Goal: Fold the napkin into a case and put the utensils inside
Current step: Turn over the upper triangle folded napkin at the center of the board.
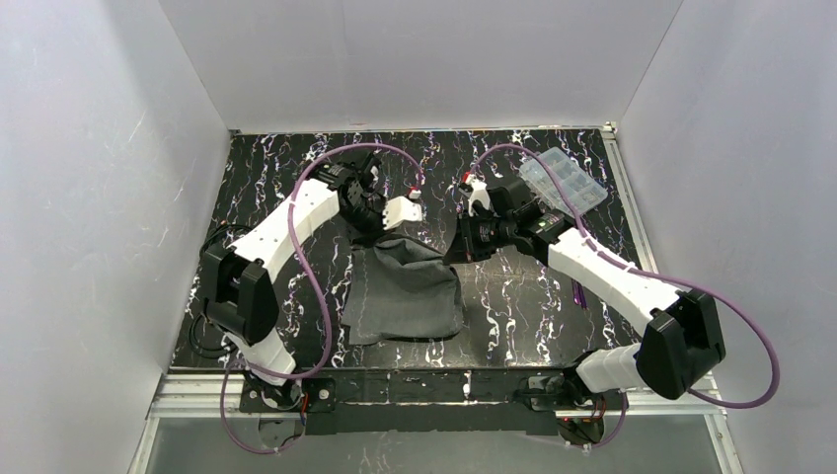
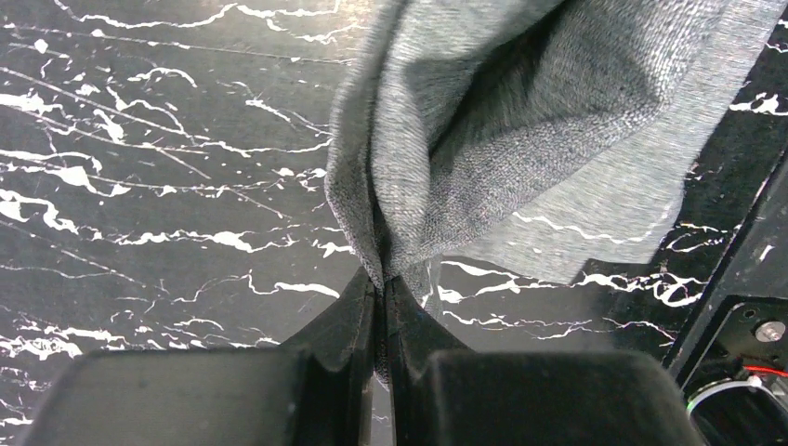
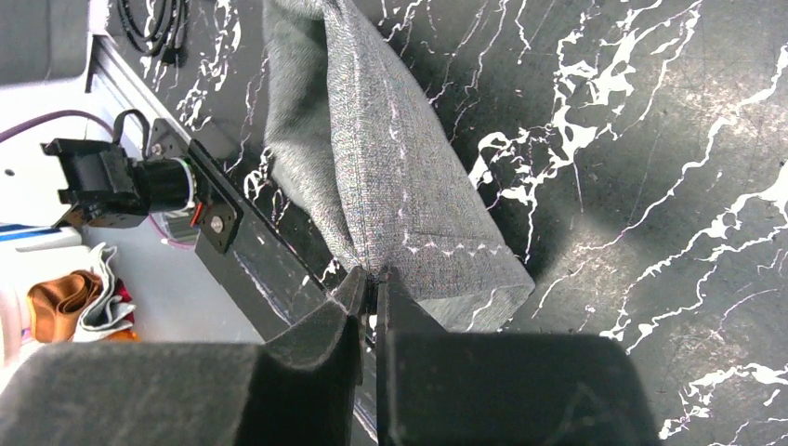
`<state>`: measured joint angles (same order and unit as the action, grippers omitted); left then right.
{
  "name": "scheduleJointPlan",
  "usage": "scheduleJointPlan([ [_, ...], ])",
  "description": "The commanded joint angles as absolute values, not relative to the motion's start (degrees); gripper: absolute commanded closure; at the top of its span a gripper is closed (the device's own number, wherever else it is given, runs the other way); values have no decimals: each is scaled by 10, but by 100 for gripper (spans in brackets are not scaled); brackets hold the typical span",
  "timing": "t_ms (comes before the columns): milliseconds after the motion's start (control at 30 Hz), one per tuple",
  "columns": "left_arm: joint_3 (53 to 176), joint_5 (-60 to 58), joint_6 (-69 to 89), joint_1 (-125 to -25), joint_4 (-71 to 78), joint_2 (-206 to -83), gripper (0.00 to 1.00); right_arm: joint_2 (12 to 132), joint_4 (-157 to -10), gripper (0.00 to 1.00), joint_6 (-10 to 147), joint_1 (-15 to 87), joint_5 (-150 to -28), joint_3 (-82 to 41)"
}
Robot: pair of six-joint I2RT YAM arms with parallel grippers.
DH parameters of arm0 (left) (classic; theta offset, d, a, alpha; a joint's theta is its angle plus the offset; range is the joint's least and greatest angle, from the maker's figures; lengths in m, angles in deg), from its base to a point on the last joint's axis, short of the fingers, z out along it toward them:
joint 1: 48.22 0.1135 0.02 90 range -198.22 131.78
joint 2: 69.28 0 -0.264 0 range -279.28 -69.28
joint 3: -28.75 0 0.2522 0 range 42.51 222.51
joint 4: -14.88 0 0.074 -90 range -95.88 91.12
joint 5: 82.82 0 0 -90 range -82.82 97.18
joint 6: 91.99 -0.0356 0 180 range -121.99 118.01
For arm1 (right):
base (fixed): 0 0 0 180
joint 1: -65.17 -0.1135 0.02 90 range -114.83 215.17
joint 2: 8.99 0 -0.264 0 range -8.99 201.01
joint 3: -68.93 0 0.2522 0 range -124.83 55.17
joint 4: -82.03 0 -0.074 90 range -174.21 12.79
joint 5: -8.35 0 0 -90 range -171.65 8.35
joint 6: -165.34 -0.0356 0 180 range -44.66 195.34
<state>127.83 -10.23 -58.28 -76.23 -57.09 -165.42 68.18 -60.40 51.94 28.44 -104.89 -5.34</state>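
The dark grey napkin [image 1: 405, 291] lies in the middle of the table, its far edge lifted at both corners. My left gripper [image 1: 378, 233] is shut on the far left corner; in the left wrist view the cloth [image 2: 520, 121] is pinched between the closed gripper [image 2: 381, 286]. My right gripper [image 1: 457, 247] is shut on the far right corner; in the right wrist view the stitched edge [image 3: 409, 177] runs into the closed gripper [image 3: 374, 279]. A thin purple piece [image 1: 578, 293], probably the utensils, shows on the table beside the right arm, mostly hidden.
A clear plastic compartment box [image 1: 563, 183] stands at the back right. White walls enclose the black marbled table [image 1: 513, 316] on three sides. The metal frame rail [image 1: 395, 385] runs along the near edge. Purple cables loop over both arms.
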Motion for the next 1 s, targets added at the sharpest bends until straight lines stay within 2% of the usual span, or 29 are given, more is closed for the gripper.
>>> scheduleJointPlan([
  [0, 1312, -114, -576, -754, -594, -1612, 100, 651, -615, 99, 540, 287, -1100, -80],
  [200, 1358, -166, -563, -770, -712, -1509, 100, 579, -581, 99, 509, 268, -1112, -85],
  [300, 1346, -197, -551, -783, -765, -1453, 100, 546, -571, 99, 485, 219, -1091, -73],
  [500, 1317, -247, -522, -814, -874, -1362, 100, 499, -561, 99, 415, 60, -1014, -76],
  [633, 1317, -273, -506, -817, -926, -1348, 100, 488, -537, 99, 396, 29, -975, -92],
  [767, 1256, -194, -517, -815, -862, -1354, 100, 511, -496, 99, 436, 62, -892, -113],
  [867, 1208, -142, -566, -794, -780, -1418, 100, 577, -511, 99, 467, 185, -953, -91],
  [967, 1235, -133, -593, -752, -717, -1564, 100, 639, -583, 99, 491, 302, -1010, -32],
])
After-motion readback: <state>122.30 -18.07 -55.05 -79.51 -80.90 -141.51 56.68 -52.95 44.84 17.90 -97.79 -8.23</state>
